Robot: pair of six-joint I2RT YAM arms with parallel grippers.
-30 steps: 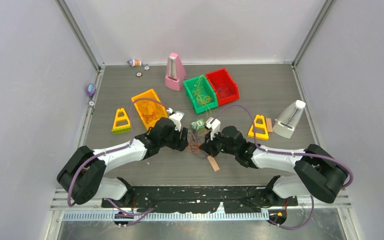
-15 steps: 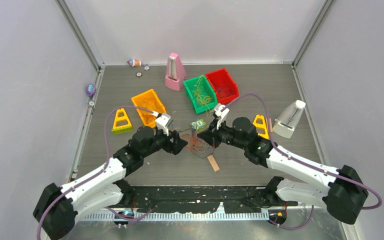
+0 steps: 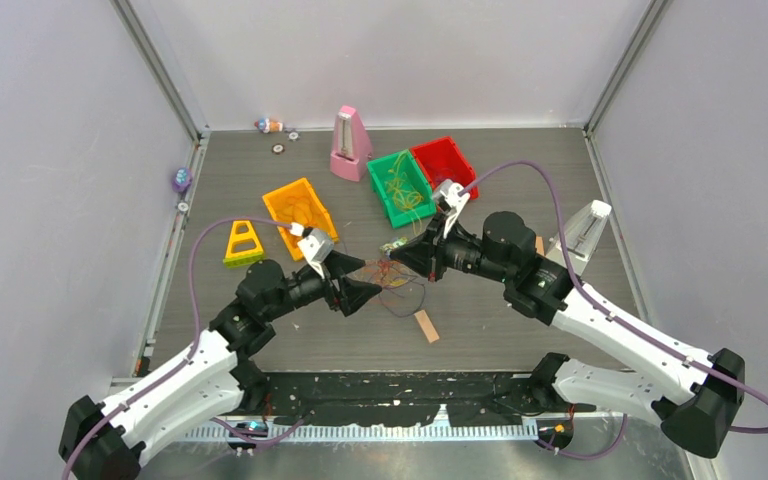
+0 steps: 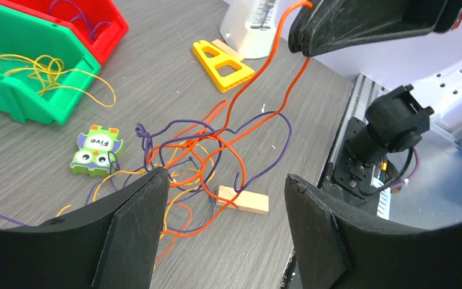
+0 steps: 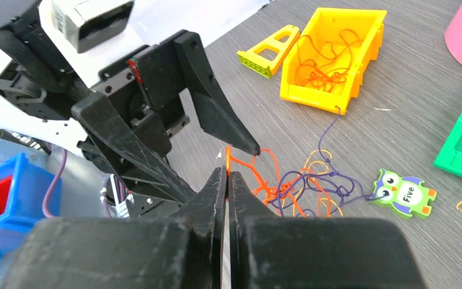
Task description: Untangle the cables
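Note:
The cables [image 4: 204, 153] are thin orange, dark purple and yellow strands tangled on the grey table; they also show in the top view [image 3: 392, 280]. My right gripper [image 5: 227, 171] is shut on an orange strand [image 4: 258, 84] and holds it taut above the tangle. It appears at the top of the left wrist view [image 4: 301, 42] and in the top view [image 3: 398, 258]. My left gripper [image 4: 225, 176] is open and empty, raised just left of the tangle [image 3: 368, 287]. Both of its fingers [image 5: 216, 114] show in the right wrist view.
An owl tag marked "Five" [image 4: 96, 149] and a small wooden block [image 4: 243, 200] lie against the tangle. An orange bin [image 3: 300, 212], a green bin [image 3: 400, 187] and a red bin [image 3: 445, 170] hold more strands. Metronomes [image 3: 349, 145] [image 3: 578, 238] and a yellow triangle [image 3: 243, 242] stand around.
Both grippers have risen out of the tangle. The right one moved up and back, pulling an orange strand. The left one moved up, open.

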